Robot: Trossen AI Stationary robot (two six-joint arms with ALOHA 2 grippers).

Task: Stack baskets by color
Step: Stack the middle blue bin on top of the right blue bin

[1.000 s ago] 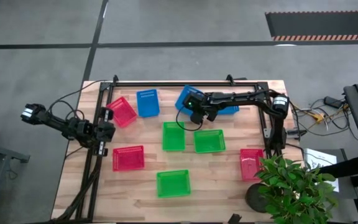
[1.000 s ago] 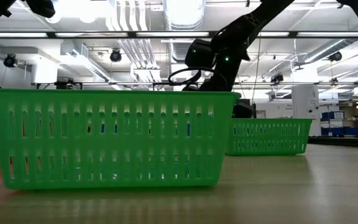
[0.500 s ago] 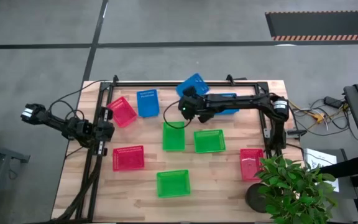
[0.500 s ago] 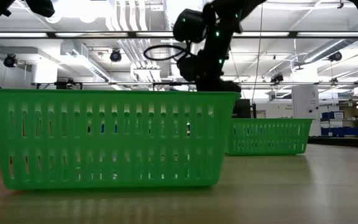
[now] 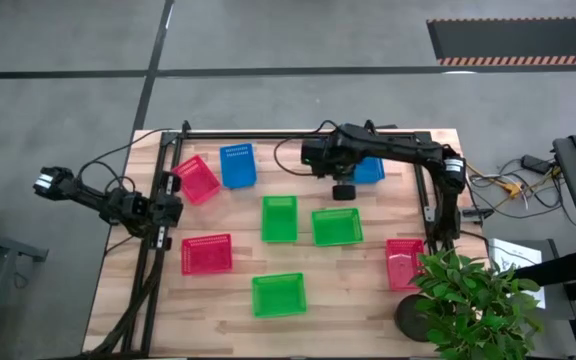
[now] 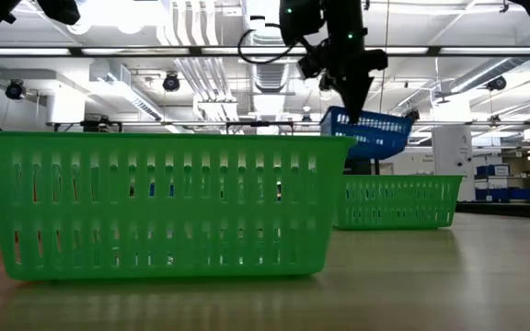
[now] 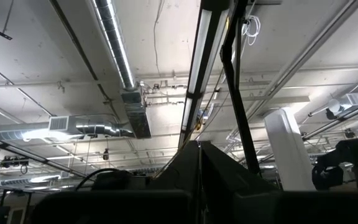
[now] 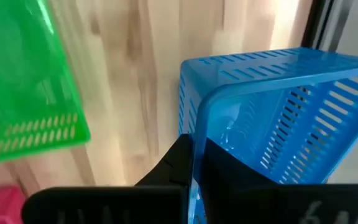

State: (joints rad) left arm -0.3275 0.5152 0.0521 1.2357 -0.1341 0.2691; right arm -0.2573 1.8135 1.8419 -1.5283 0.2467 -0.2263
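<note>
My right gripper (image 5: 344, 186) (image 6: 354, 103) points down over the far middle of the table and is shut on a blue basket (image 6: 373, 133) (image 8: 278, 118), which hangs to its right. In the high view, blue (image 5: 370, 169) shows beside the hand; I cannot tell whether that is one basket or two. Another blue basket (image 5: 238, 165) rests at the far left. Three red baskets (image 5: 195, 178) (image 5: 206, 253) (image 5: 404, 263) and three green ones (image 5: 279, 218) (image 5: 337, 226) (image 5: 279, 294) sit flat on the wood. My left gripper (image 5: 48, 184) (image 7: 199, 155) waits shut, above the table's left side. My right gripper pinches one end wall of the blue basket at its rim (image 8: 194, 134), with one finger outside the wall and one inside. The fingers come from above, pointing down. The basket hangs tilted beside and below the fingers, lifted clear of the table.
A black frame (image 5: 298, 133) runs along the far edge and down both sides. A potted plant (image 5: 473, 300) stands at the near right corner. In the low view, the near green basket (image 6: 164, 202) fills the foreground, with another green basket (image 6: 398, 202) behind it.
My right gripper has risen with the blue basket and rolled its wrist. The basket left the table at the far middle, tipped up, and swung from the gripper's left round to its right, where it now hangs. The gripper has shifted a little toward the table's right edge.
</note>
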